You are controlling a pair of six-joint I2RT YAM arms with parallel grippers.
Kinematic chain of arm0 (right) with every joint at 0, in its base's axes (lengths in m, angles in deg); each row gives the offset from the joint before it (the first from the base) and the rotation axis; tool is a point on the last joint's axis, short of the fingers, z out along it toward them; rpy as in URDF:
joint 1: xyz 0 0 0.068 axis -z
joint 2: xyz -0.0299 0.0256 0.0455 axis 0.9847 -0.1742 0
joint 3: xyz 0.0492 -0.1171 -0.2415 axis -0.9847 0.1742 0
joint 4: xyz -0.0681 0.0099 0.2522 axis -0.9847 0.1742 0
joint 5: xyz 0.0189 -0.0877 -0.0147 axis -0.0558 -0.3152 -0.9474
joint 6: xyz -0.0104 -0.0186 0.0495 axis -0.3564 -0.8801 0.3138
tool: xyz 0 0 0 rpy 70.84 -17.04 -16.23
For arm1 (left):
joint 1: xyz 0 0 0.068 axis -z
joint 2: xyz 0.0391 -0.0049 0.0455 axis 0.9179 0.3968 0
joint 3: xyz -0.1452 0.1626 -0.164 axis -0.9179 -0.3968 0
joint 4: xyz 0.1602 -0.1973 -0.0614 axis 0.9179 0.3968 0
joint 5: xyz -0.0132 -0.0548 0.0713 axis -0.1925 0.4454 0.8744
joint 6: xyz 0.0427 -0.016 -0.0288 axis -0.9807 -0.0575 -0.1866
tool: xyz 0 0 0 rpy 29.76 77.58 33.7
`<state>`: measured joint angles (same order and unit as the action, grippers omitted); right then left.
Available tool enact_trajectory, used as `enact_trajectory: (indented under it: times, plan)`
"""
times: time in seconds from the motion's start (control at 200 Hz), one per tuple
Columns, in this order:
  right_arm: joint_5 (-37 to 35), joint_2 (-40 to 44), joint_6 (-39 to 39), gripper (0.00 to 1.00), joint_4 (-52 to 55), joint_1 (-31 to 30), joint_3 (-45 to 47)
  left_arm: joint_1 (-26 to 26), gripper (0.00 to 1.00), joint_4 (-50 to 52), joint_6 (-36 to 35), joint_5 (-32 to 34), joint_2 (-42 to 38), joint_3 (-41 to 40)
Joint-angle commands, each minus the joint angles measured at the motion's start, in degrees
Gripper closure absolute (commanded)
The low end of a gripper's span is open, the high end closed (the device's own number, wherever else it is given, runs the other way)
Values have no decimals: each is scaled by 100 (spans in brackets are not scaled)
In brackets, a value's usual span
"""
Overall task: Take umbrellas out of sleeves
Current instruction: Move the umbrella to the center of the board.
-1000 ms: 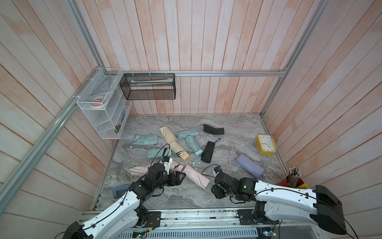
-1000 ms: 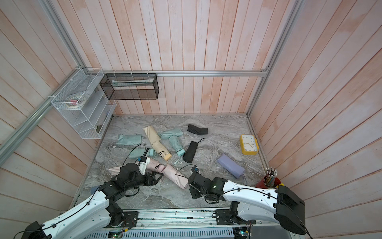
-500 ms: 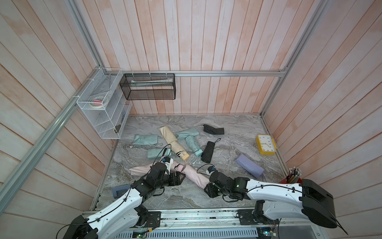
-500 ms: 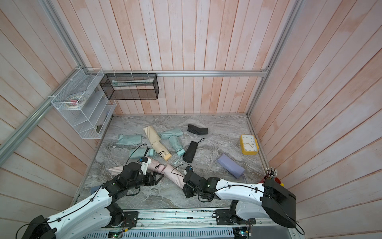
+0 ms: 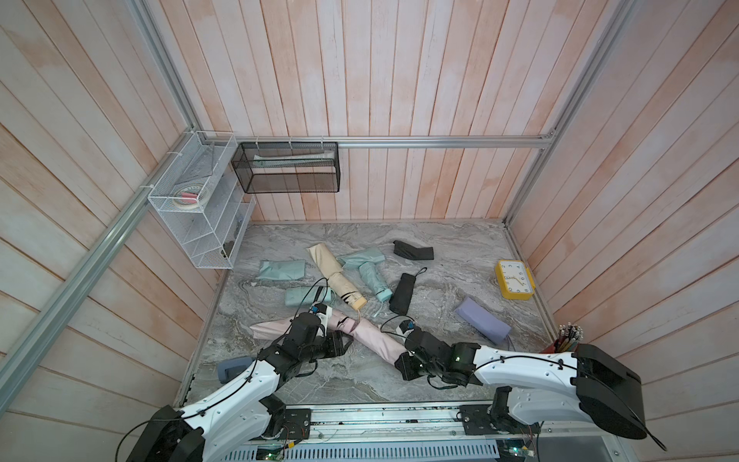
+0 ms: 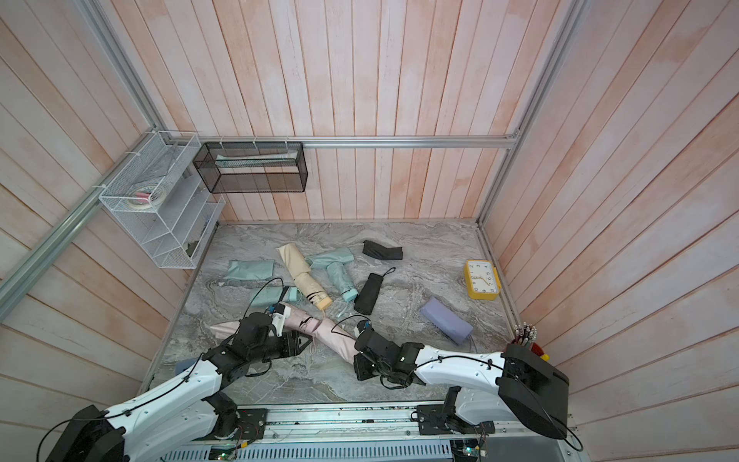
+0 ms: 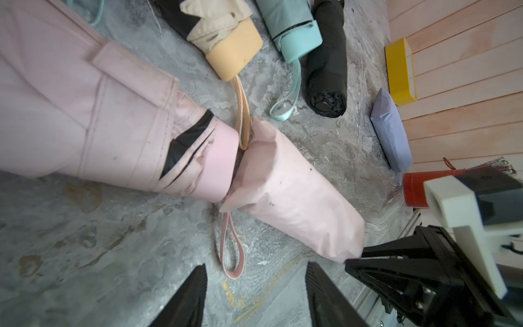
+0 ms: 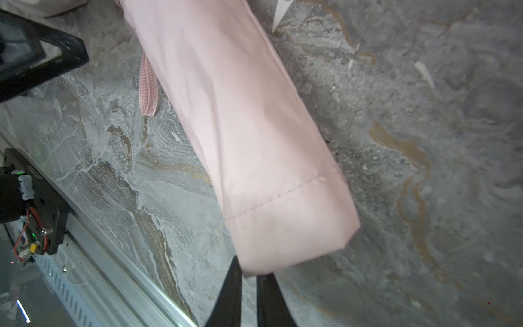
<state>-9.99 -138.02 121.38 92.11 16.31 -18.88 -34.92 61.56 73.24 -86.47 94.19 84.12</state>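
Note:
A bulky pink sleeve lies slantwise near the table's front, with a pink wrist cord trailing from its mouth. My right gripper is shut on the corner of its closed end, also seen in a top view. My left gripper stands open just short of the cord loop, nothing between its fingers; in a top view it is beside the sleeve's mouth. A pleated pink umbrella lies with its handle against that mouth. The umbrella inside the sleeve is hidden.
Further back lie a cream-yellow umbrella, a mint umbrella, a black umbrella, mint sleeves, a black sleeve and a lavender one. A yellow clock and a pen cup stand at the right wall.
My right gripper has moved left to the pink sleeve's closed end and shut on it. The left gripper's jaws have narrowed somewhat, and it has stayed by the sleeve's mouth.

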Motion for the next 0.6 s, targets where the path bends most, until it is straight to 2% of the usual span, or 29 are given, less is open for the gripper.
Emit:
enact_trajectory:
  times: [0.0, 0.32, 0.455, 0.53, 0.59]
  plan:
    - [-32, 177, 19, 100, 47, 101, 131, -24, 44, -317, -112, -224, 193, -7]
    - [-227, 1501, 180, 100, 410, 428, 776, -16, 44, -157, -355, -257, 229, 103]
    - [-116, 1716, 177, 100, 405, 506, 880, 56, 52, -47, -492, -189, 356, 157]
    - [-104, 1725, 115, 82, 456, 521, 869, 242, 51, 176, -601, 138, 430, 278]
    - [-176, 1747, 59, 75, 592, 528, 807, 422, 49, 227, -763, 237, 467, 369]
